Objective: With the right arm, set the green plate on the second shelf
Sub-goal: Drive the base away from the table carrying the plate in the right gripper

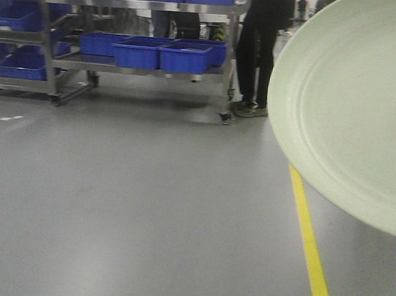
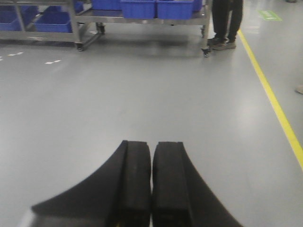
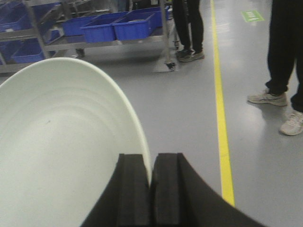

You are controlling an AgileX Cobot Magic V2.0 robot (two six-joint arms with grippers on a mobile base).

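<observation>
The green plate (image 1: 356, 105) is pale sage with faint rings. It hangs in the air at the right of the front view, tilted toward the camera. In the right wrist view the green plate (image 3: 57, 142) fills the left half, and my right gripper (image 3: 151, 163) is shut on its rim, which passes between the two black fingers. My left gripper (image 2: 151, 151) is shut with nothing in it, over bare grey floor. The metal shelf rack (image 1: 139, 64) stands far off across the floor; I cannot tell which level is the second shelf.
Blue bins (image 1: 161, 52) fill the wheeled rack's levels. A person in black (image 1: 260, 50) stands at the rack's right end. Another person's legs and shoes (image 3: 281, 99) are at the right. A yellow floor line (image 1: 310, 246) runs along the right side.
</observation>
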